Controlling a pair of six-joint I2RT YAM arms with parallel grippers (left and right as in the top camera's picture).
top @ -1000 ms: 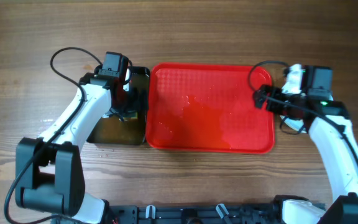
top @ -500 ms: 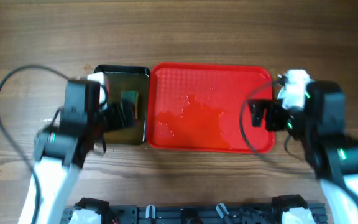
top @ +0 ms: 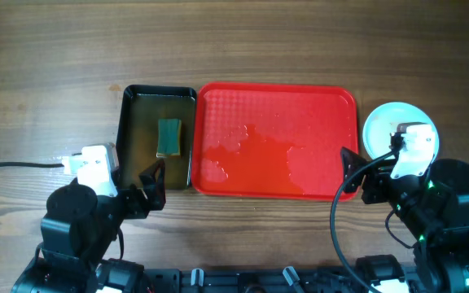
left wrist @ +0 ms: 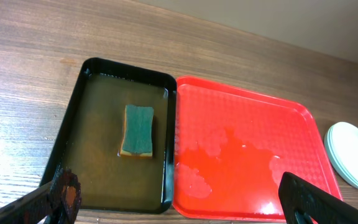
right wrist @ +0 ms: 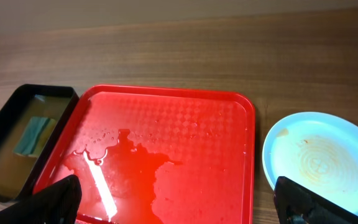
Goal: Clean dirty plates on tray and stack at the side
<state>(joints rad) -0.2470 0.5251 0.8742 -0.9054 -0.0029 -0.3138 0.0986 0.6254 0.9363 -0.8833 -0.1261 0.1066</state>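
The red tray (top: 316,106) lies in the middle of the table, wet with a puddle, and no plate is on it. It also shows in the left wrist view (left wrist: 260,118) and the right wrist view (right wrist: 197,118). The pale plates (top: 383,124) sit stacked on the table just right of the tray, partly hidden by my right arm. The top plate (right wrist: 319,155) has faint brown marks; the stack's edge shows in the left wrist view (left wrist: 352,154). My left gripper (top: 151,183) (left wrist: 182,208) is open and empty, near the tub's front edge. My right gripper (top: 349,173) (right wrist: 182,208) is open and empty, over the tray's front right corner.
A black tub (top: 133,163) of brownish water stands against the tray's left side, with a green sponge (top: 168,137) lying in it. Bare wooden table (top: 259,41) surrounds everything. Both arm bases sit at the front edge.
Both arms have drawn back toward the front edge and away from the tub and tray. The plate stack at the right and the sponge in the tub are now uncovered.
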